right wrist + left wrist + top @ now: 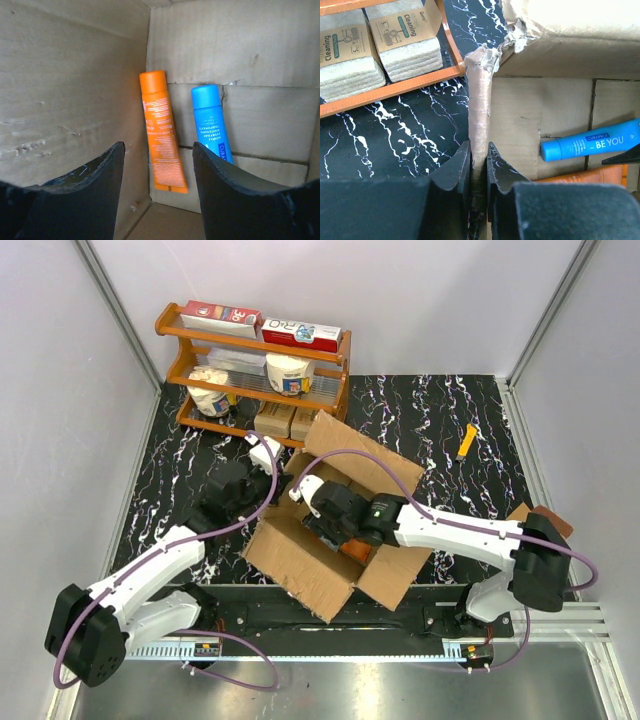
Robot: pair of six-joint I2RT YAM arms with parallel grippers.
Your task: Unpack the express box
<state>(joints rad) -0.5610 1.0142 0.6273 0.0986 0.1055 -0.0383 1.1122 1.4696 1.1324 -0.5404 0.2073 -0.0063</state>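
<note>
The express box point(300, 562), a large brown carton, lies in the middle of the table with its flaps spread open. My left gripper point(268, 455) is at its left side, and in the left wrist view the gripper point(479, 147) is shut on the upright cardboard edge point(481, 100) of the box. My right gripper point(322, 515) reaches down inside the box. There it point(158, 145) stands open with nothing between its fingers. An orange tube point(161, 130) and a blue toothpaste tube point(210, 122) lie on the bottom of the box just beyond the fingertips. The blue tube point(590, 145) also shows in the left wrist view.
An orange wooden shelf point(250, 360) at the back holds red-and-white boxes, white tubs and small tan cartons point(405, 40), close to the box's far-left flap. A small yellow item point(466, 442) lies at the back right. A brown piece point(545, 515) sits by the right arm.
</note>
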